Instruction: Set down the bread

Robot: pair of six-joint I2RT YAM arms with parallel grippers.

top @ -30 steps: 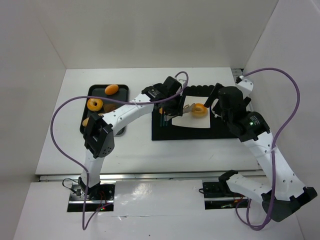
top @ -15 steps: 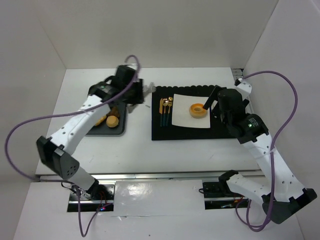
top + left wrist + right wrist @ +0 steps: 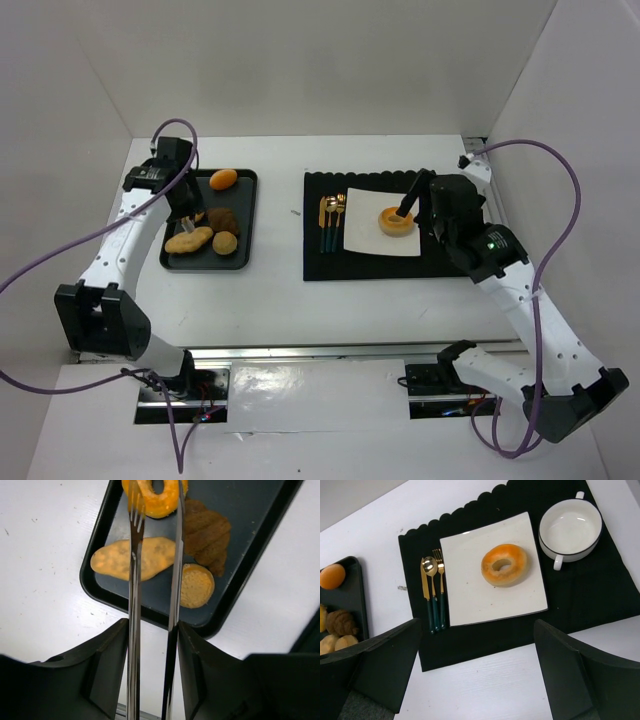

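- Two long metal fingers point(image 3: 134, 630) of the left gripper point(image 3: 157, 495) stand apart; one is shaped like a fork and one is flat; they hang over the black tray point(image 3: 250, 515)
- their tips lie over one ring bread point(image 3: 152, 509) in the tray; this bread is wider than the gap between them; I cannot tell if they touch it
- the tray also holds a long tan loaf point(image 3: 117, 560), a brown croissant point(image 3: 207, 535), a small round bun point(image 3: 196, 586) and an orange oval bun point(image 3: 223, 179); the tray sits on the left side of the white table point(image 3: 300, 300)
- the right gripper point(image 3: 477, 625) is spread wide with nothing in it; it hangs over the black mat point(image 3: 600, 595)
- the other ring bread point(image 3: 517, 562) lies flat on the white square plate point(image 3: 470, 600), near its middle; the plate sits on the mat
- a gold cutlery set point(image 3: 432, 597) of knife, spoon and fork lies on the mat just beside the plate, on the tray's side; a white bowl point(image 3: 570, 532) stands on the mat by the plate's other side
- the left wrist view shows the ring bread in the tray well; from the top, the gripper hides most of it
- the orange oval bun shows from the top and in the right wrist view; the left wrist view does not reach it
- the bowl shows only in the right wrist view; from the top, the right arm covers that spot
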